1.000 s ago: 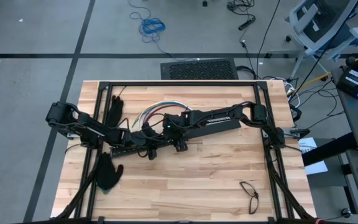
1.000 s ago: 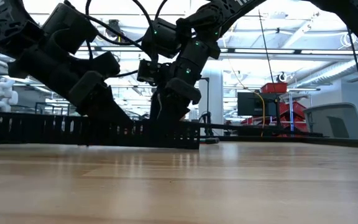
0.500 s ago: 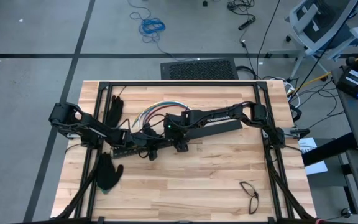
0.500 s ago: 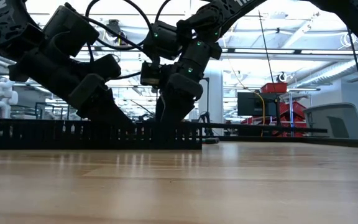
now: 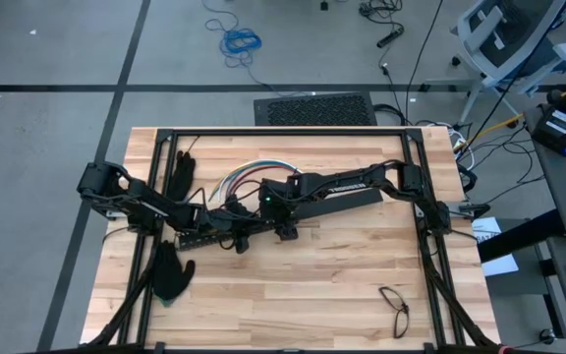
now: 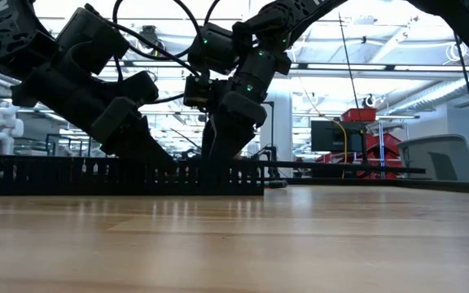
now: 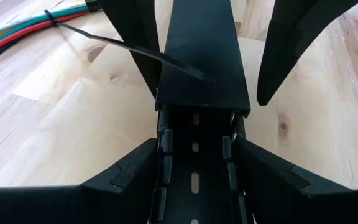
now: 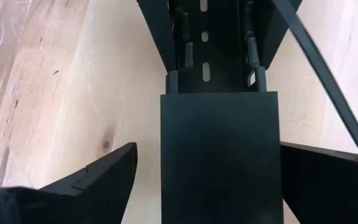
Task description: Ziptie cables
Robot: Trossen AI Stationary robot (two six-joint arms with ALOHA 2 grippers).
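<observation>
My left gripper [image 7: 194,186] clamps the black slotted bar [image 7: 194,155]. My right gripper [image 8: 204,186] stands wide open astride its lid [image 8: 219,155], gripping nothing. A ziptie [image 7: 129,50] rests across the lid, leading to the cables [image 7: 17,31] beside my left gripper.

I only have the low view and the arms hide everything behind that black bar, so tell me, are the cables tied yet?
Observer: The left wrist view shows a ziptie that appears looped round the cables. Its tail lies across the black cover.
Operator: What are the right jaws doing?
Observer: In the right wrist view they straddle that cover, open, with bare wood showing on each side.
Operator: And the left jaws?
Observer: They are closed on the slotted bar, pressing against both of its side walls.
</observation>
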